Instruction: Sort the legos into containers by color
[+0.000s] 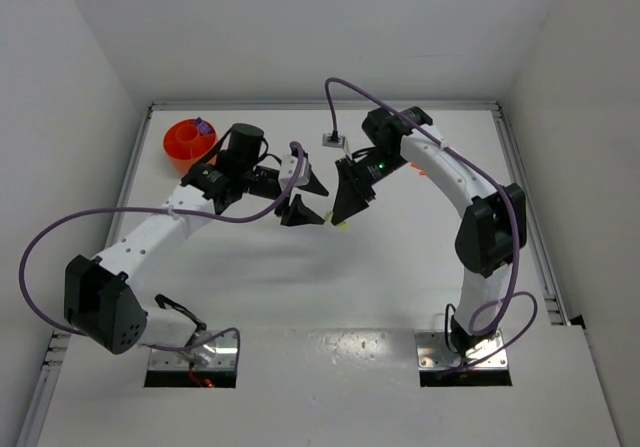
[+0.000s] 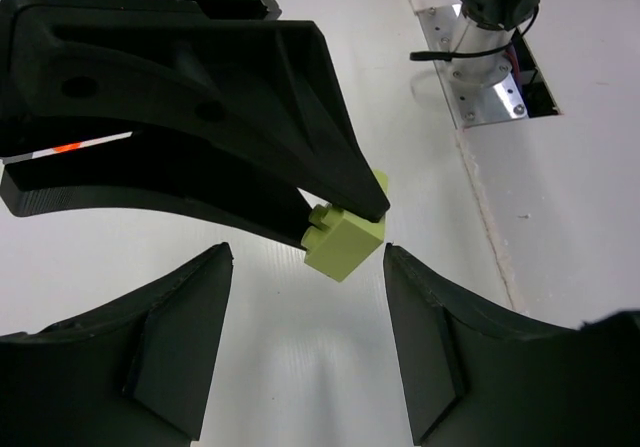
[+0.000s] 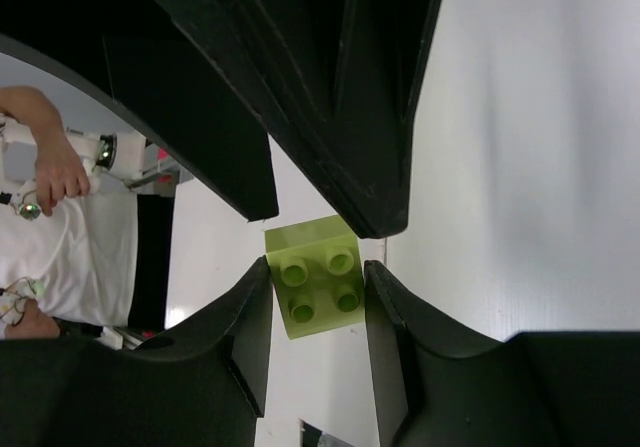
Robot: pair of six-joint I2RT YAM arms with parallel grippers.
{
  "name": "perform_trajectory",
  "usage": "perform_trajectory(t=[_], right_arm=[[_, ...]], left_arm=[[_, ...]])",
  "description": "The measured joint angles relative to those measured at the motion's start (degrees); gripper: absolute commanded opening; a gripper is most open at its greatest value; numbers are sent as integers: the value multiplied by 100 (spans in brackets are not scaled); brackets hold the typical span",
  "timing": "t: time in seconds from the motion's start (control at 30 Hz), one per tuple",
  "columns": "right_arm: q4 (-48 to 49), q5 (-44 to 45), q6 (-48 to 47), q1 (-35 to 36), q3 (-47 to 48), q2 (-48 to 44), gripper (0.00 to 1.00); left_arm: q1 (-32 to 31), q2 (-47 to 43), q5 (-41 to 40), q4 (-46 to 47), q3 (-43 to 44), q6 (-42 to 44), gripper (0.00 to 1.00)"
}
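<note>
Orange bowl (image 1: 172, 148) holds purple brick (image 1: 203, 125); right jaws grip yellow-green brick (image 3: 318, 287), left jaws apart.

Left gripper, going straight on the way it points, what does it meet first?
Probably the brick held by the right gripper; it sits just ahead of the left gripper, facing its open gap, though depth is unclear.

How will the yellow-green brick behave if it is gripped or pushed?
The yellow-green brick looks like hard plastic, so it probably will not bend in the right gripper. Its smooth sides may slip. Boxy and flat-faced, it should slide, not roll.
</note>
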Motion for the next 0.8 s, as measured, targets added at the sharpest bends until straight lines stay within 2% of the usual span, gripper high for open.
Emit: perform_trajectory(t=[0.4, 0.6, 0.8], right_arm=[[0, 20, 26, 63, 131, 0, 17], [0, 28, 26, 63, 149, 0, 17], [-4, 39, 35, 72, 149, 0, 17]], left_arm=[[-197, 57, 2, -350, 0, 387, 66], [-236, 57, -20, -481, 0, 538, 50], [-247, 57, -87, -474, 0, 612, 44]])
